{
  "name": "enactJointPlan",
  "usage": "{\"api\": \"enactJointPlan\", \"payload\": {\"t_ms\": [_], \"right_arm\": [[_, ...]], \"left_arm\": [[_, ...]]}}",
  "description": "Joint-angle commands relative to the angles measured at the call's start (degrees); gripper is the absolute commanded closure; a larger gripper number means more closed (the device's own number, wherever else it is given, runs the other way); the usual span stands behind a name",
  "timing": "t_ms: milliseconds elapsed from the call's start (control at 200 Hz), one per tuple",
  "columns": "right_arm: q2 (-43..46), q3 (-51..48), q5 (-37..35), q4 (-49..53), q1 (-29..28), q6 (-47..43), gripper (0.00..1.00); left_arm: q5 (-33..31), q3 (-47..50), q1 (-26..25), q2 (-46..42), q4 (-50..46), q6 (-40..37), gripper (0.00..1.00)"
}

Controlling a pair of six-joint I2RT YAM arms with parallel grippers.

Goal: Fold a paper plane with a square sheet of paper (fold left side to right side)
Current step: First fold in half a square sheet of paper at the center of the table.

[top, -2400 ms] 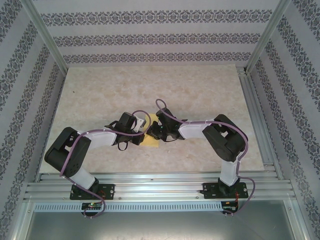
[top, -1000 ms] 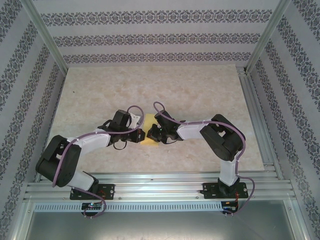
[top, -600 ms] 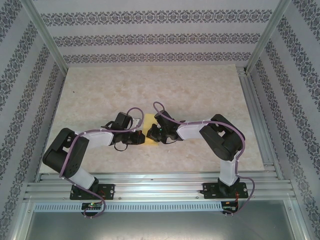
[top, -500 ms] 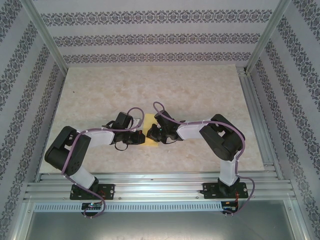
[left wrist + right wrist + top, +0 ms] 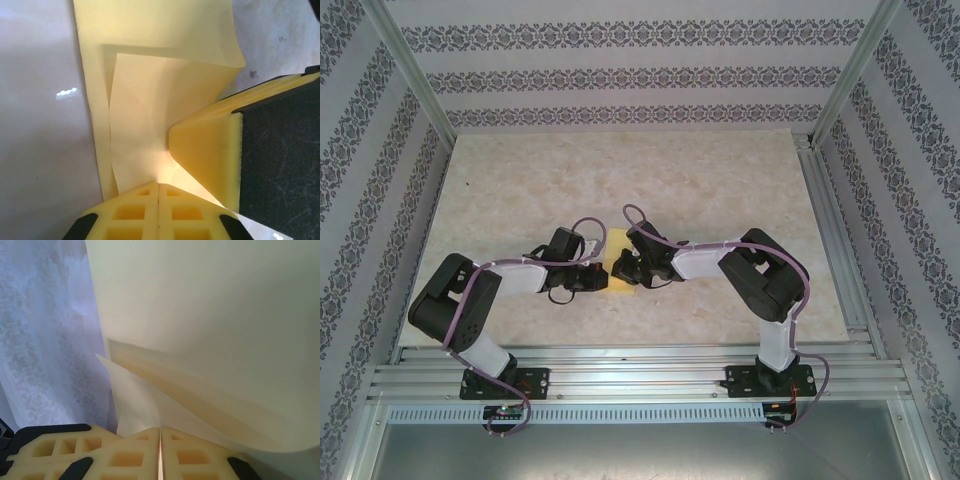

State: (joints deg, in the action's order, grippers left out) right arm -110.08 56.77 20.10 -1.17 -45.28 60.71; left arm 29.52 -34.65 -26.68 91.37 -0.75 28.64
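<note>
Walls: patterned wallpaper (image 5: pixel 620 70) on three sides, grey motifs in bands on white
Table: pale marbled top (image 5: pixel 720 180); metal rail (image 5: pixel 640 378) along the bottom of the frame, both arm bases bolted to it
Top view, left arm: base at lower left, elbow folded, forearm reaching right to mid-frame; left gripper (image 5: pixel 598 276) just below centre
Top view, right arm: base at lower right, forearm reaching left; right gripper (image 5: pixel 623 268) just beside the left one, tips almost meeting
Top view, paper: yellow paper (image 5: pixel 618 288) between the two grippers, a strip showing above them and a patch below; most of it hidden by the grippers
Left wrist view, paper: in the middle of the frame, creased, one flap folded over another, top edge curling at upper right; glossy table at left
Left wrist view, pincer: yellow fingers (image 5: pixel 135 210) at the bottom edge pressed together, the paper's crease running down into their seam; clamped on the paper
Left wrist view, other: a yellow-padded black finger of the right gripper at right, touching the paper
Right wrist view, paper: across the centre and right, pale, layered folds slanting down to the right; marbled table at left
Right wrist view, pincer: fingers at the bottom edge together, paper edges converging into the seam; clamped on the paper
</note>
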Motion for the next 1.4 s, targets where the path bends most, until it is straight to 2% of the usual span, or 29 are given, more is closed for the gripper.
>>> {"api": "enactJointPlan", "payload": {"t_ms": [0,230,450,764,1394], "right_arm": [[3.13,2.09,-2.35,3.61,0.1,-2.42,0.9],[9.43,2.13,-5.41,7.74,1.69,-6.85,0.87],[11.9,0.46,-1.05,8.62,6.05,-16.04,0.82],[4.48,-0.35,-2.39,-0.87,-0.12,-4.8,0.9],[-1.62,3.71,-3.58,3.17,-2.07,-5.36,0.91]], "left_arm": [[-2.82,4.22,0.41,-0.22,-1.95,1.91,1.0],[-3.34,5.43,0.24,-0.49,-1.21,2.02,1.0],[-4.53,5.5,0.31,-1.19,-2.22,1.51,1.0],[-5.14,5.0,0.13,-1.01,-2.91,0.82,1.0],[-5.73,4.6,-0.05,-1.01,-3.95,0.01,1.0]]}}
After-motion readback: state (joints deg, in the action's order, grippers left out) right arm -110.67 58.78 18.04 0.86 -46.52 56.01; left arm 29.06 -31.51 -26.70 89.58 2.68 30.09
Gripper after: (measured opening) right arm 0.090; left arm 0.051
